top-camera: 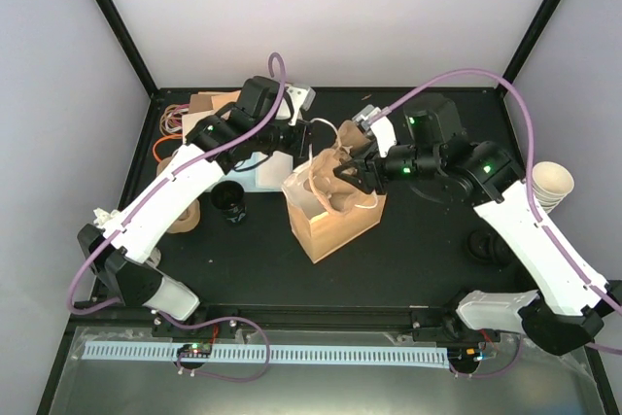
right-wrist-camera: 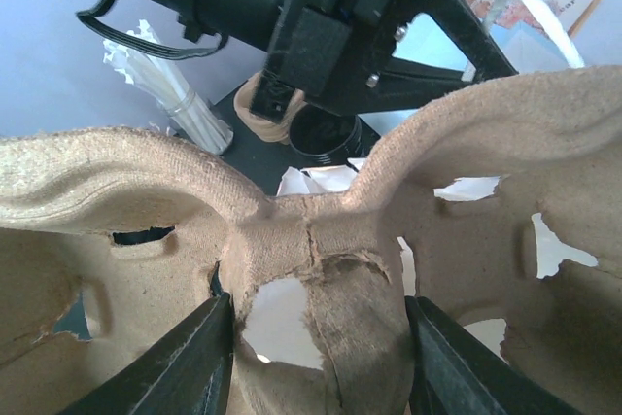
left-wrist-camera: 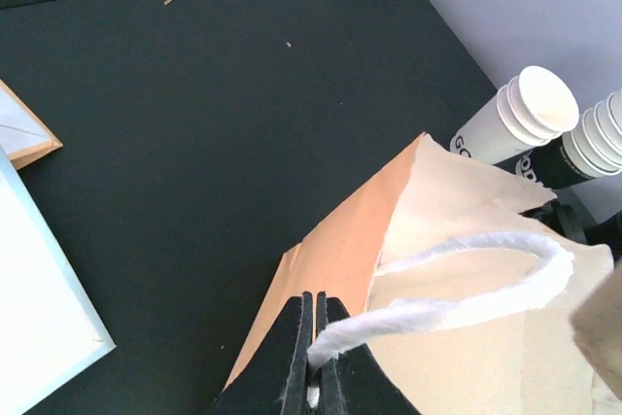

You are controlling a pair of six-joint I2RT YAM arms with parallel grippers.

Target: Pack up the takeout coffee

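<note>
With left gripper (left-wrist-camera: pixel 313 337) pinching handle (left-wrist-camera: pixel 457 279), right gripper (right-wrist-camera: pixel 321 357) clamping carrier (right-wrist-camera: pixel 321 230), pull bag (left-wrist-camera: pixel 330 250) mouth wide, lower carrier straight.

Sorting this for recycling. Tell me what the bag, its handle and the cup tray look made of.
The bag looks like kraft paper, matte brown outside and paler inside, with sharp creases. The handle is probably twisted white paper cord, since spiral ridges show along it. The cup tray looks like moulded paper pulp: rough, fibrous, with ragged torn edges.
</note>
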